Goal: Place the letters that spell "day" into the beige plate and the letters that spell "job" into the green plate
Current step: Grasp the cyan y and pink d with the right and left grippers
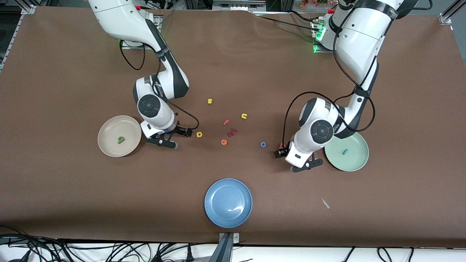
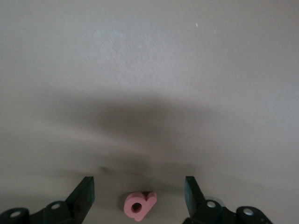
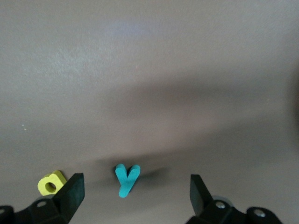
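My left gripper (image 1: 281, 150) (image 2: 138, 186) is low over the table beside the green plate (image 1: 358, 162), open, with the pink "b" (image 2: 139, 205) lying flat between its fingers and untouched. The teal "j" (image 1: 344, 151) lies in the green plate. The blue "o" (image 1: 263, 144) rests on the table nearby. My right gripper (image 1: 185, 131) (image 3: 135, 184) hangs open beside the beige plate (image 1: 109, 127), straddling the teal "y" (image 3: 127, 179). The yellow "d" (image 1: 199, 134) (image 3: 50, 183) sits just outside one finger. The olive-green "a" (image 1: 121, 139) lies in the beige plate.
Between the two grippers lie a yellow "s" (image 1: 209, 101), a yellow "u" (image 1: 244, 116), a salmon "f" (image 1: 226, 122), an orange "e" (image 1: 224, 142) and dark red pieces (image 1: 232, 132). A blue plate (image 1: 228, 202) sits nearest the front camera.
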`<control>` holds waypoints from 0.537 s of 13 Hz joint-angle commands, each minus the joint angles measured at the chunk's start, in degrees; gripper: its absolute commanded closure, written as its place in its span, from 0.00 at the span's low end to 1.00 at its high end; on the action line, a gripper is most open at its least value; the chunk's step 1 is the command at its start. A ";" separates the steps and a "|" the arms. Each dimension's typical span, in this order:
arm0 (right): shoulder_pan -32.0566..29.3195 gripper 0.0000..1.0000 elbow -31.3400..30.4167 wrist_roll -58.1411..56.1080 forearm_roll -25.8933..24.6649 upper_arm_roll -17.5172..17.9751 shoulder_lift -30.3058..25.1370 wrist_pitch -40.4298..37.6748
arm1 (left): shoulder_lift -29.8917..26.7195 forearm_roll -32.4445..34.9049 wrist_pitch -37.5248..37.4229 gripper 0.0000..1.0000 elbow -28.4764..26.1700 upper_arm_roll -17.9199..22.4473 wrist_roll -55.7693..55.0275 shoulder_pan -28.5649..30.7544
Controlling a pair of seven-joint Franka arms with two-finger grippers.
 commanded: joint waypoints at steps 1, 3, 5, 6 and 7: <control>0.52 0.01 1.21 0.79 1.02 -0.40 1.53 0.81 | -0.59 -1.03 1.37 0.14 -1.58 0.67 -0.49 -1.75; 1.13 0.05 1.20 1.40 1.11 -0.40 2.23 1.25 | -0.23 -0.85 1.37 0.22 -1.84 0.67 -0.58 -2.27; 1.75 0.13 1.20 2.63 1.11 -0.40 2.67 1.86 | -0.32 -0.85 0.93 0.23 -2.19 0.76 -0.41 -2.37; 2.10 0.17 1.20 2.98 1.11 -0.40 2.85 2.04 | -0.32 -0.50 0.93 0.25 -2.37 0.76 -0.41 -2.19; 2.19 0.23 1.20 2.99 1.11 -0.31 2.94 2.04 | -0.23 -0.41 1.02 0.26 -2.19 0.76 -0.41 -2.10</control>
